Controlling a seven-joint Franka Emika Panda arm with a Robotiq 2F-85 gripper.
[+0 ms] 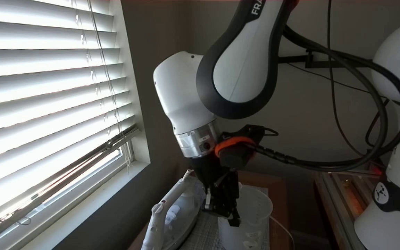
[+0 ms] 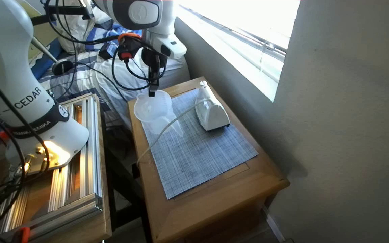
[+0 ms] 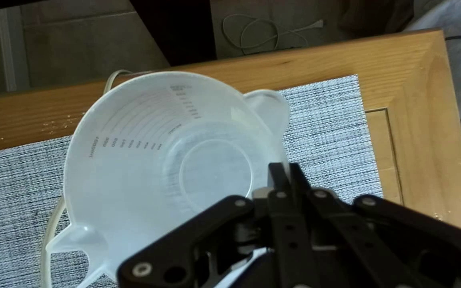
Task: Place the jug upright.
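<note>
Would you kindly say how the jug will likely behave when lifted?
The jug is probably light for its size, as it looks empty. Its translucent plastic seems thin, so it may flex. The pincer grips only one side, so the jug might tilt.

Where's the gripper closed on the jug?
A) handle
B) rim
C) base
B: in the wrist view, the gripper is shut with one finger inside the jug and one outside, pinching the wall at its rim.
</note>
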